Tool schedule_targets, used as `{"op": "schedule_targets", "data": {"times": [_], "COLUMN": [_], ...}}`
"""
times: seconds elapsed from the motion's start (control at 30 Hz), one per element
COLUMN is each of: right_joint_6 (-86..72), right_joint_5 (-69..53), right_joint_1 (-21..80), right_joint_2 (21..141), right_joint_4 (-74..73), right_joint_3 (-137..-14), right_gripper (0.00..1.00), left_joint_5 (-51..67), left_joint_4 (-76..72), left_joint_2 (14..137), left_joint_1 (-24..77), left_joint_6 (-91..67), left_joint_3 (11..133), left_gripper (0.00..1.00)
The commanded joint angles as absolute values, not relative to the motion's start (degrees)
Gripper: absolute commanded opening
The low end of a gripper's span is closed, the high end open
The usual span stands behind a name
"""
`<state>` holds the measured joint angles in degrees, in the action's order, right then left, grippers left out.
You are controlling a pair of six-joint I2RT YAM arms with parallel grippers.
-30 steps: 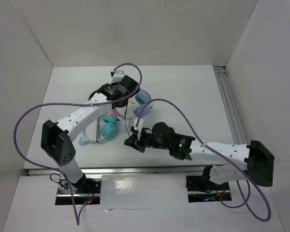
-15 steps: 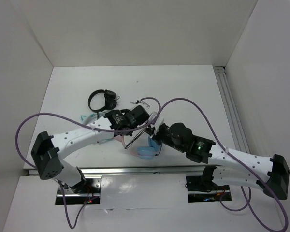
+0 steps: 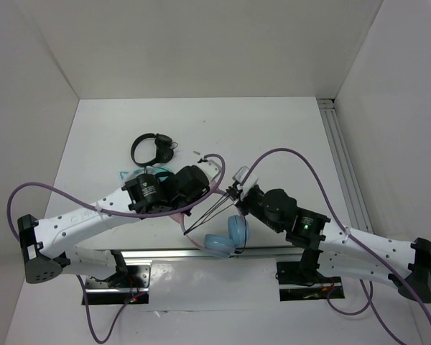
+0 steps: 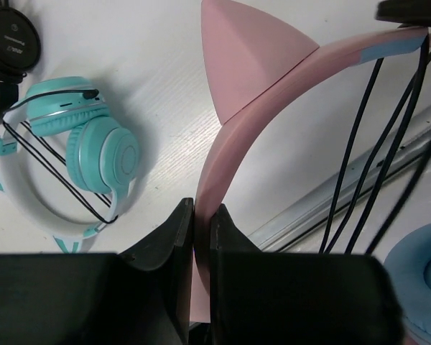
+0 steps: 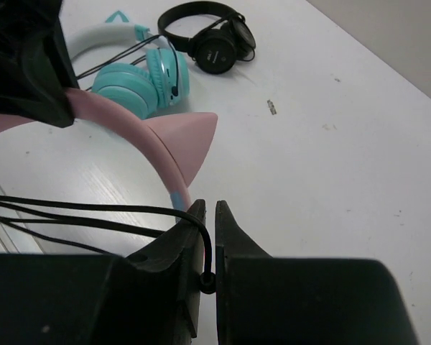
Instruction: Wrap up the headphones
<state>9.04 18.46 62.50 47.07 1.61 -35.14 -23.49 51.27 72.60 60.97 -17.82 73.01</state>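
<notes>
- Top external: the headphones (image 3: 230,231) are held between the two arms at the near edge of the white table (image 3: 287,129). Their round, light blue ear cups look smooth and padded. The thin black cable (image 3: 208,214) runs in several taut strands up to the right gripper (image 3: 237,194). The left gripper (image 3: 199,188) is mostly hidden under its own wrist, so its grip cannot be told from here. A small black pair (image 3: 152,148) lies farther back.
- Left wrist: the left gripper (image 4: 202,215) is clamped on the matte pink headband (image 4: 223,151), just below a pointed cat ear (image 4: 248,54). A teal pair (image 4: 93,144) with a whitish band lies flat on the table (its own cord crosses the cups). The black pair (image 4: 11,43) is cut off at the corner, and the print on its cup is too small to read. One blue cup (image 4: 416,280) is cut off at lower right.
- Right wrist: the right gripper (image 5: 207,215) is pinched together on the cable (image 5: 93,208), which enters the narrow slit between its fingers. The lower fingers are plainly visible.
</notes>
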Motion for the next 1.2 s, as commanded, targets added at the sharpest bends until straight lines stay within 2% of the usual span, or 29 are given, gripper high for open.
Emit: {"op": "schedule_targets", "data": {"times": [0.0, 0.13, 0.2, 0.27, 0.57, 0.63, 0.67, 0.73, 0.77, 0.83, 1.0, 1.17], "right_joint_6": [10.11, 10.11, 9.58, 9.58, 7.47, 6.94, 6.94, 5.81, 5.28, 4.22, -1.05, -4.21], "right_joint_5": [26.36, 28.65, 31.10, 31.64, 25.40, 24.88, 24.87, 24.87, 24.87, 25.40, 21.80, 19.16], "right_joint_1": [61.96, 61.96, 61.96, 61.96, 54.84, 54.23, 53.53, 52.12, 50.99, 49.67, 42.65, 37.45], "right_joint_2": [48.42, 49.48, 49.48, 48.96, 50.27, 50.98, 51.59, 52.29, 53.08, 53.78, 55.81, 57.83], "right_joint_4": [5.28, 5.80, 6.50, 7.20, 11.25, 11.25, 11.25, 11.25, 11.25, 11.25, 10.55, 8.71], "right_joint_3": [-34.98, -34.98, -33.76, -33.23, -30.59, -30.59, -30.59, -30.59, -30.59, -30.59, -30.59, -31.11], "right_gripper": [0.00, 0.03, 0.11, 0.23, 0.26, 0.30, 0.39, 0.44, 0.44, 0.52, 0.61, 0.65], "left_joint_5": [-18.02, -19.51, -21.79, -24.15, -24.87, -24.87, -24.87, -24.87, -24.87, -24.35, -20.14, -14.25], "left_joint_4": [55.63, 57.13, 58.53, 60.20, 63.02, 63.02, 63.02, 63.02, 63.02, 63.02, 61.00, 58.54], "left_joint_2": [70.58, 69.96, 69.96, 70.58, 75.14, 75.15, 75.15, 75.15, 75.67, 75.67, 76.20, 75.67], "left_joint_1": [61.44, 61.44, 61.44, 61.44, 61.44, 61.44, 61.44, 61.44, 60.91, 59.42, 52.23, 45.80], "left_joint_6": [-15.91, -15.91, -16.52, -17.05, -18.37, -18.37, -18.37, -17.85, -17.84, -17.84, -18.54, -18.54], "left_joint_3": [73.65, 75.76, 77.16, 78.73, 83.06, 83.76, 83.76, 84.37, 84.98, 85.69, 86.75, 86.75], "left_gripper": [0.00, 0.00, 0.00, 0.00, 0.00, 0.00, 0.00, 0.00, 0.00, 0.00, 0.00, 0.00]}}
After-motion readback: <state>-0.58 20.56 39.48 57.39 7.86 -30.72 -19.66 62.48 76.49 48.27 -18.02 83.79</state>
